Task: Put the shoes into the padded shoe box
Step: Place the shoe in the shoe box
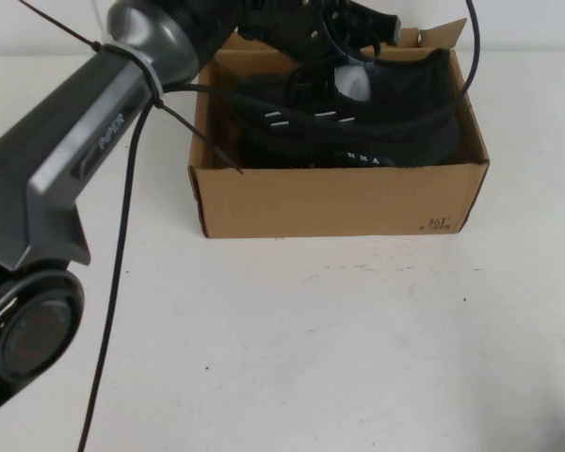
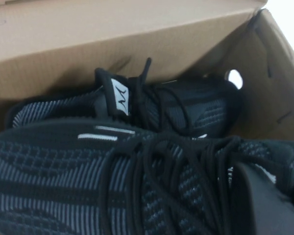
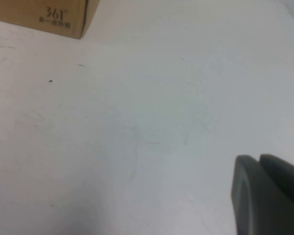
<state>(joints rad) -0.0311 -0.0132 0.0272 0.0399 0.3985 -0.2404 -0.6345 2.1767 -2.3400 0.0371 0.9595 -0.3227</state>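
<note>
Both black knit shoes (image 1: 358,118) lie side by side inside the brown shoe box (image 1: 339,200). In the left wrist view one shoe (image 2: 88,176) fills the foreground and the other shoe (image 2: 186,105) lies behind it against the cardboard wall (image 2: 88,34). My left arm (image 1: 85,151) reaches over the box's left end. My left gripper (image 2: 252,183) is shut, and its dark finger (image 2: 269,205) sits against the laces of the closer shoe. Whether it pinches any lace is hidden. My right gripper (image 3: 264,196) rests shut on bare table, off the box's printed corner (image 3: 54,17).
The white table (image 1: 358,358) spreads out in front of the box. Black cables (image 1: 122,254) hang from my left arm and cross the box's left edge. The box's short back flaps (image 1: 424,38) stand up.
</note>
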